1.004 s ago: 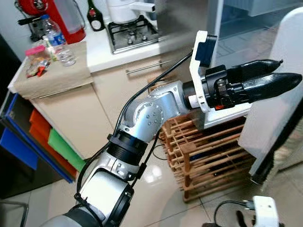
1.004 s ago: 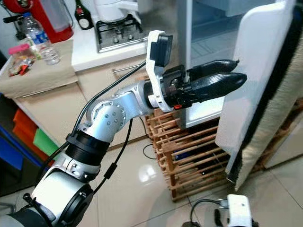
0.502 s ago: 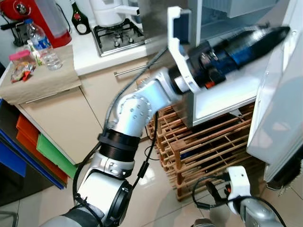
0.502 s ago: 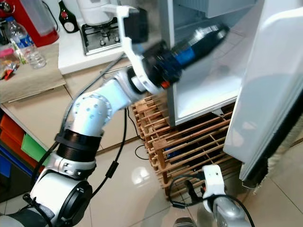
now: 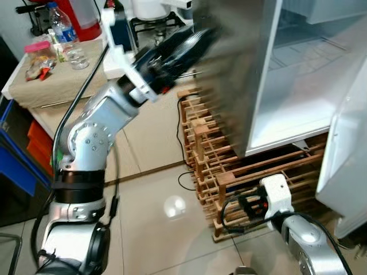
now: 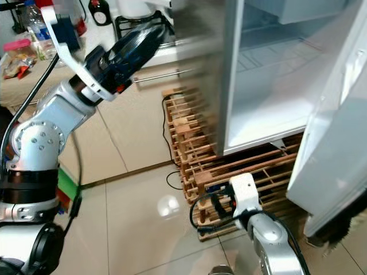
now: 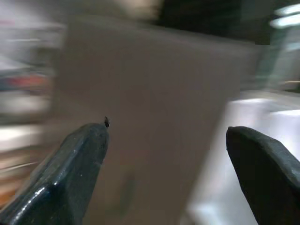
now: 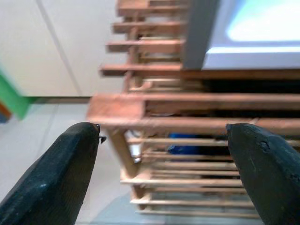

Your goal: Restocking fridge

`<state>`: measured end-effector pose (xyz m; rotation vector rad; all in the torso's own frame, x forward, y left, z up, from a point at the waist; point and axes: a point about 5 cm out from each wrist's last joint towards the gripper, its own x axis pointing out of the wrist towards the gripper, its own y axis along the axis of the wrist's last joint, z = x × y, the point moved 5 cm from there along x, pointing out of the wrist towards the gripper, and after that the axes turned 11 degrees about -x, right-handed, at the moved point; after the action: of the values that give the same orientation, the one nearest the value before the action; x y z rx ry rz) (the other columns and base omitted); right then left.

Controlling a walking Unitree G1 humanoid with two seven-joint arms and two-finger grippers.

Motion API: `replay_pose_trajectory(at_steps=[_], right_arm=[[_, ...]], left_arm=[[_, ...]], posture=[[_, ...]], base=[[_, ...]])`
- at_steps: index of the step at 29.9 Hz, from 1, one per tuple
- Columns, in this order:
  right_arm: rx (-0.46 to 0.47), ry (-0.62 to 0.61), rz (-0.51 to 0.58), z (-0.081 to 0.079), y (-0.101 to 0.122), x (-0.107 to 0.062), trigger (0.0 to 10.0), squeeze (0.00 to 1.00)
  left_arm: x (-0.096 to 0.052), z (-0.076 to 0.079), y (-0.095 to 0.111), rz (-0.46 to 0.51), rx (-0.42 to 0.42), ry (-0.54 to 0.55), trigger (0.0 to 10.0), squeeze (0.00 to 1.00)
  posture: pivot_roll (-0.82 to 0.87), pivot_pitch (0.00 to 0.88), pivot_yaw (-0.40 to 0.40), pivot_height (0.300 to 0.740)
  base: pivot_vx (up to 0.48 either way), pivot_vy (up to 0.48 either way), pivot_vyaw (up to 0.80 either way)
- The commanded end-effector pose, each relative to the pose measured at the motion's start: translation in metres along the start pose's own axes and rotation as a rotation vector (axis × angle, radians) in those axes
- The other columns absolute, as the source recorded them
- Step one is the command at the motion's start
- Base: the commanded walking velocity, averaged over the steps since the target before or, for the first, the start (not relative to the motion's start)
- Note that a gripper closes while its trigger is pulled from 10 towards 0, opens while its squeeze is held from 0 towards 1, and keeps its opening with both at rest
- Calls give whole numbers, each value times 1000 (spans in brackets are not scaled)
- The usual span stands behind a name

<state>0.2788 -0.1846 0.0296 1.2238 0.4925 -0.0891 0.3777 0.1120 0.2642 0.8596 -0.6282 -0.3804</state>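
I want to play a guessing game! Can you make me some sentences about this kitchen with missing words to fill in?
The fridge door is ___.
The fridge sits on a rack made of ___.
The left end effector is raised while the right end effector hangs ___ down.
The water bottle's cap is ___.

Missing words: open; wood; low; blue

The left hand has its two black fingers spread wide apart, with nothing between them. Beyond them stands a broad, flat grey panel, heavily blurred, possibly the fridge's side. A pale, bright surface lies beside it.
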Motion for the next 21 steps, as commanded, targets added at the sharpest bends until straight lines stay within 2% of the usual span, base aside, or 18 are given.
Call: replay_pose_trajectory(at_steps=[1,3,4,5,6,8,11,13,15,16,21], right_arm=[[-18,-82,46,14,14,2,10000,0],[-40,-148,64,26,21,3,10000,0],[-40,-148,64,26,21,3,10000,0],[-70,-205,68,36,24,2,10000,0],[-88,-301,76,55,29,0,10000,0],[-85,-395,70,75,29,-6,10000,0],[-90,-502,54,100,25,-16,10000,0],[-91,-512,52,102,25,-17,10000,0],[-99,-559,29,113,18,-23,10000,0],[-99,-559,29,113,18,-23,10000,0],[-111,-666,-3,133,6,-40,10000,0]], left_arm=[[-18,-41,-8,20,69,250,10000,0],[-31,-61,-22,-9,109,384,10000,0],[-31,-61,-22,-9,109,384,10000,0],[-36,-66,-31,-32,118,419,10000,0],[-43,-73,-46,-75,135,474,10000,0],[-49,-79,-58,-117,156,518,10000,0],[-50,-83,-67,-148,200,530,10000,0],[-50,-83,-67,-148,208,528,10000,0],[-44,-77,-67,-104,179,487,10000,0],[-44,-77,-67,-104,179,487,10000,0],[-41,-77,-75,-120,210,497,10000,0]], posture=[[-114,0,96,740],[-111,0,92,740],[-111,0,92,740],[-110,0,89,740],[-109,0,88,740],[-111,0,89,740],[-116,0,91,740],[-116,0,91,740],[-122,0,96,740],[-122,0,96,740],[-142,0,107,740]], base=[[0,0,0],[0,0,0],[0,0,0],[0,0,0],[0,0,0],[0,0,0],[0,0,0],[0,0,0],[0,0,0],[0,0,0],[0,0,0]])
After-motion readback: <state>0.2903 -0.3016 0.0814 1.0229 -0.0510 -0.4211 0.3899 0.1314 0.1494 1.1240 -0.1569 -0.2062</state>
